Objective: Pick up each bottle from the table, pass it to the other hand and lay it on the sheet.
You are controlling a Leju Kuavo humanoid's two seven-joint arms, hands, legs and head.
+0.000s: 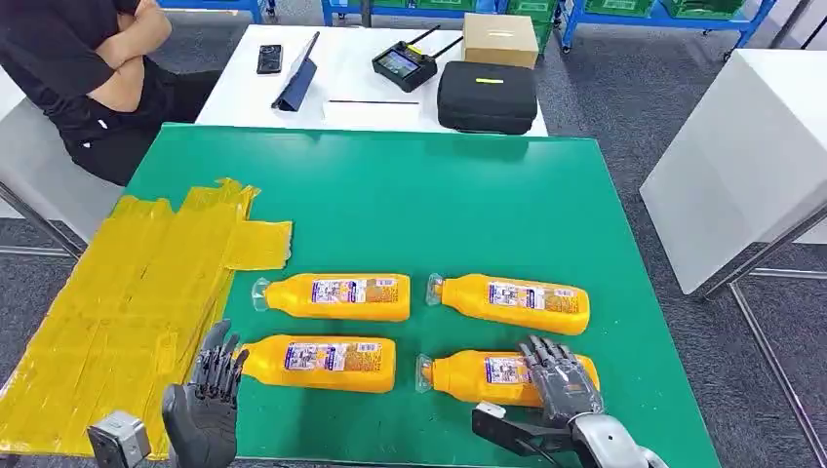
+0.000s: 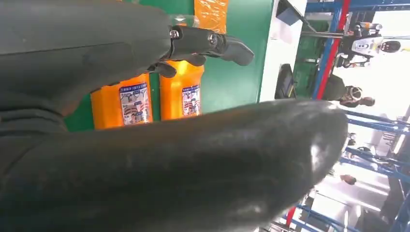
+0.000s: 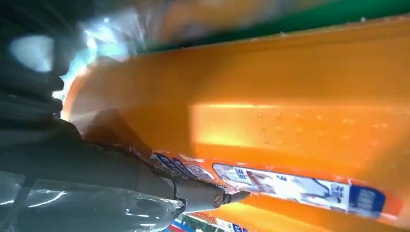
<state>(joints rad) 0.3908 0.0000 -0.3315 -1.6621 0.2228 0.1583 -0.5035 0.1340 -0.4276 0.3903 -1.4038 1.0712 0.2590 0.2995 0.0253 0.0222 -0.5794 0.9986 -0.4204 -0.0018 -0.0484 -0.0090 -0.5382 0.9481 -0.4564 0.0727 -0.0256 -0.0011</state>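
Head view, right robot hand (image 1: 561, 382) draped over near-right bottle (image 1: 488, 376)

We see even, bright overhead light in the head view, sharp throughout, with only faint soft shadows under the orange plastic bottle (image 1: 488, 375) beneath the right hand (image 1: 561, 380) on the green-topped desk (image 1: 468, 205). In the left wrist view the grey left hand (image 2: 145, 145) is close and soft, with a dull sheen on its thumb, and the room beyond it is blown out white. In the right wrist view the bottle is blurred, with a bright glare band along it.
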